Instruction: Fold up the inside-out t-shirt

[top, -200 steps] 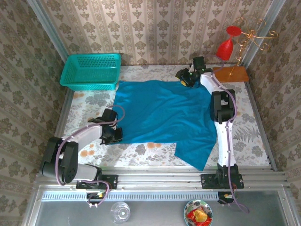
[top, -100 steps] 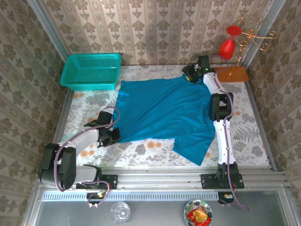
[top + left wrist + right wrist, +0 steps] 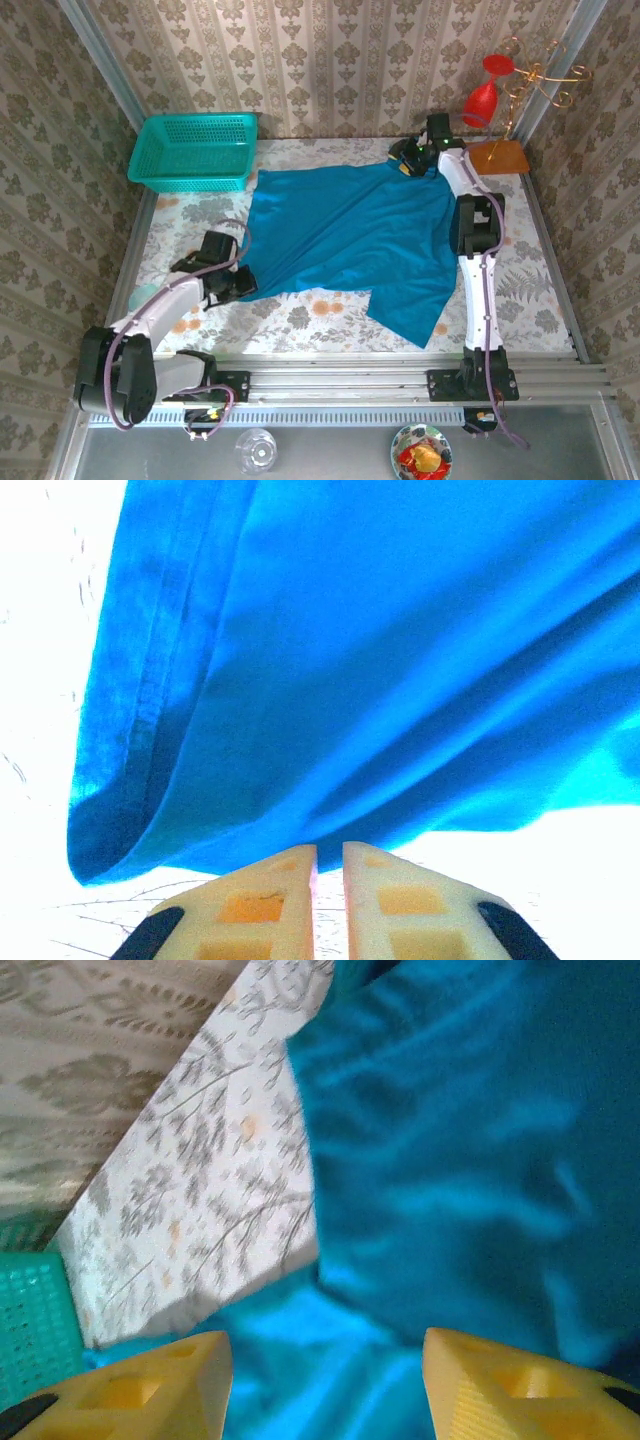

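The t-shirt (image 3: 350,235) lies spread on the table (image 3: 190,215), from the far edge toward the near right corner. The left gripper (image 3: 238,283) sits at the shirt's corner nearest the left edge, jaws a slit apart; whether they pinch cloth cannot be told. The right gripper (image 3: 408,160), by the far edge, stands wide open over cloth, gripping nothing. Each should probably bite fully over the hem before lifting. The left wrist view shows the stitched hem; the top view shows the shirt's whole lie.
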Robot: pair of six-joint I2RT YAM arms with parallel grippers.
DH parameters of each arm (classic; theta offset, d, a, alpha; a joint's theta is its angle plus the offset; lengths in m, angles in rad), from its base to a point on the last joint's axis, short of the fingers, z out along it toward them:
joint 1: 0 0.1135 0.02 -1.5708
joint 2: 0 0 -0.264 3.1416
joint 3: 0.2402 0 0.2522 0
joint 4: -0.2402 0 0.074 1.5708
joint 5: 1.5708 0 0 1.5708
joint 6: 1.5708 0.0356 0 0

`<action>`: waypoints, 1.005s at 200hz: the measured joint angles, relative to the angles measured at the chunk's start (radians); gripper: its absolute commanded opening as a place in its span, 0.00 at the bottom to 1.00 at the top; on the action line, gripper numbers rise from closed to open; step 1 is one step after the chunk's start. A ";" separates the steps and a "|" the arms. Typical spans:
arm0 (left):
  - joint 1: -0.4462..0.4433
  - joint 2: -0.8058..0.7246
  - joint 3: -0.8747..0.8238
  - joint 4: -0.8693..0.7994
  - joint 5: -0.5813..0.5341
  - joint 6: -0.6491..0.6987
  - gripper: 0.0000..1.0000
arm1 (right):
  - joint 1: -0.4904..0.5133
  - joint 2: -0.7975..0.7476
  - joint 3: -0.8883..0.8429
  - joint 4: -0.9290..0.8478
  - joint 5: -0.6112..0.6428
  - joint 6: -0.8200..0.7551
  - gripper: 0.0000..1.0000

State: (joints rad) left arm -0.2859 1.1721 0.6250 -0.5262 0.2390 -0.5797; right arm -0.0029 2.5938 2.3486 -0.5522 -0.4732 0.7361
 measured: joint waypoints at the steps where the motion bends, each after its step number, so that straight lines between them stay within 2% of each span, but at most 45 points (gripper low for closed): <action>1: 0.000 -0.001 0.003 -0.001 0.000 0.001 0.17 | 0.000 -0.005 -0.004 -0.001 0.000 -0.001 0.55; 37: 0.008 0.049 0.151 -0.014 -0.014 0.063 0.16 | 0.015 -0.298 -0.267 -0.013 -0.020 -0.054 0.55; 81: 0.014 0.278 0.329 -0.015 -0.065 0.147 0.16 | 0.072 -0.702 -0.775 0.029 -0.037 -0.087 0.55; 106: 0.018 0.422 0.456 -0.030 -0.111 0.201 0.21 | 0.099 -0.882 -1.058 0.013 -0.027 -0.097 0.54; 160: 0.072 0.648 0.651 -0.079 -0.127 0.287 0.30 | 0.113 -1.210 -1.488 -0.076 0.055 -0.100 0.55; 201: 0.097 0.693 0.671 -0.125 -0.064 0.315 0.36 | 0.139 -1.335 -1.720 -0.078 0.078 -0.044 0.57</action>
State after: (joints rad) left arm -0.1890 1.8652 1.2957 -0.6514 0.1745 -0.2646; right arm 0.1360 1.2591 0.6289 -0.6304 -0.3950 0.6922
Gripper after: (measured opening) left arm 0.344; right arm 0.563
